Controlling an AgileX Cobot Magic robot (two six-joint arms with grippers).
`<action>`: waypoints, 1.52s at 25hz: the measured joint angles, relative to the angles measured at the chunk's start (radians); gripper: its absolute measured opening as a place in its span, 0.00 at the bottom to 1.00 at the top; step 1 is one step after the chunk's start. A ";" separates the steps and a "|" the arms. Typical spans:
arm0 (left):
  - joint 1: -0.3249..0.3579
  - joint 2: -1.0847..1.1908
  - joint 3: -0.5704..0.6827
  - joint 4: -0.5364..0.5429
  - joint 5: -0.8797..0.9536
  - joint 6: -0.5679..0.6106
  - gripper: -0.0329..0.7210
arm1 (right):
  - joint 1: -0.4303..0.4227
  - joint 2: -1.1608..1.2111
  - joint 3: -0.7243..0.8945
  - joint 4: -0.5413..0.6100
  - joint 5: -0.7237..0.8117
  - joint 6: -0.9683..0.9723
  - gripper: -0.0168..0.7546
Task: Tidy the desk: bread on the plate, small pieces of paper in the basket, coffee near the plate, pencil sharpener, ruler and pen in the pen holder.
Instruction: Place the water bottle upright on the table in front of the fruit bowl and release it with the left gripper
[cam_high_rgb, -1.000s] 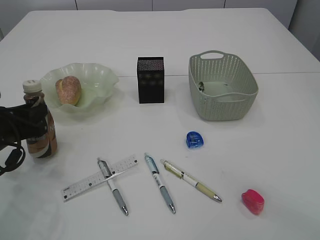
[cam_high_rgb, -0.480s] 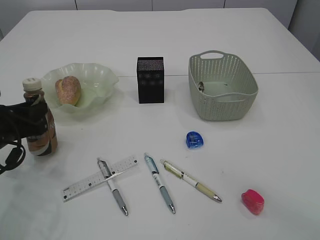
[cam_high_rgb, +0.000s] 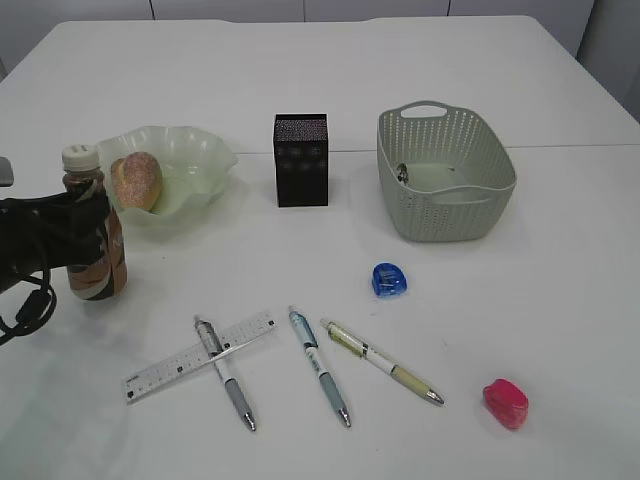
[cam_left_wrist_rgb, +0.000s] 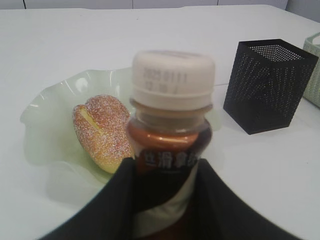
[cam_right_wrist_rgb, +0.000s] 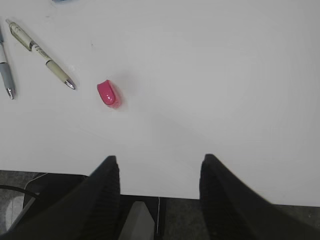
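A: Which items are hidden or cut off?

B: The left gripper (cam_high_rgb: 85, 235) covers the middle of the coffee (cam_high_rgb: 92, 222); only the cap, neck and base show in the exterior view. In the left wrist view the bottle's lower part is cut off by the frame edge. The right gripper (cam_right_wrist_rgb: 159, 172) does not appear in the exterior view. A small object lies inside the basket (cam_high_rgb: 445, 170), against its left wall, too small to identify.

A: State of the fingers?

B: Left: closed around the body of the coffee, one finger (cam_left_wrist_rgb: 107, 205) on each side of the label. Right: spread apart, nothing between them, above the near edge of the desk (cam_high_rgb: 420, 60).

A: Position and orientation of the coffee?

B: Upright, long axis vertical, cap up. It is just in front of the plate (cam_high_rgb: 195, 150), at its left edge. Whether its base touches the desk cannot be determined.

A: Other items?

B: The bread (cam_high_rgb: 138, 181) lies in the plate, long axis roughly upright in view. The ruler (cam_high_rgb: 180, 362) runs diagonally from lower left to upper right, and a grey pen (cam_high_rgb: 226, 375) crosses it. The pen holder (cam_high_rgb: 301, 159) stands between plate and basket.
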 joint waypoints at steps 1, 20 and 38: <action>0.000 0.000 0.000 -0.002 0.000 0.000 0.32 | 0.000 0.000 0.000 0.000 0.000 0.000 0.56; 0.000 0.056 -0.009 -0.005 -0.024 0.000 0.35 | 0.000 0.000 0.000 0.018 0.000 0.000 0.56; 0.000 0.064 -0.032 -0.005 -0.012 0.000 0.35 | 0.000 0.000 0.000 0.019 0.000 0.000 0.56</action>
